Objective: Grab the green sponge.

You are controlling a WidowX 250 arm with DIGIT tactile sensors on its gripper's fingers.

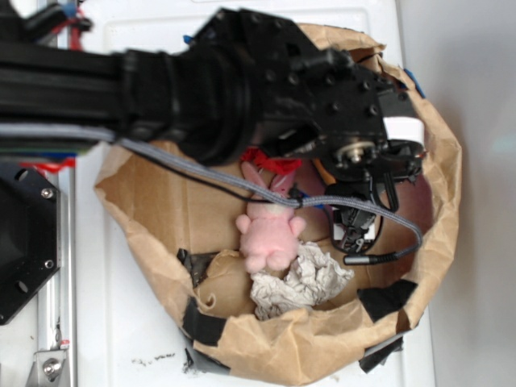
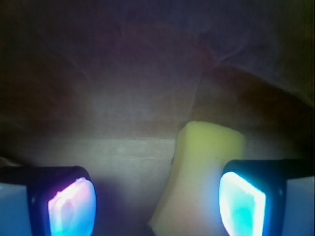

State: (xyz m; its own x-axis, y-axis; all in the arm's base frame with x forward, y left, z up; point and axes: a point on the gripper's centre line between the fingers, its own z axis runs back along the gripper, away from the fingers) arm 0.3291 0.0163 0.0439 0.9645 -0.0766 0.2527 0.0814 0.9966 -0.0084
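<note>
Pincer [image 2: 157,204] spread wide — green sponge [image 2: 206,167] beside one pad, unclamped.

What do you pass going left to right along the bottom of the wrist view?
Left pincer finger → bare brown paper floor → yellow sponge → right pincer finger, which overlaps the sponge's right edge.

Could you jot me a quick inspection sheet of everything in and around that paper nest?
Surface: crumpled brown paper nest on a white table.
Job's things: yellow foam sponge, between the open pads, nearer one side.
Clutter: pink plush bunny; crumpled grey-white paper; crumpled red paper.
End effector: open, low inside the nest.
Cables: grey cable hanging above the bunny.
Surroundings: black tape patches on the nest.
</note>
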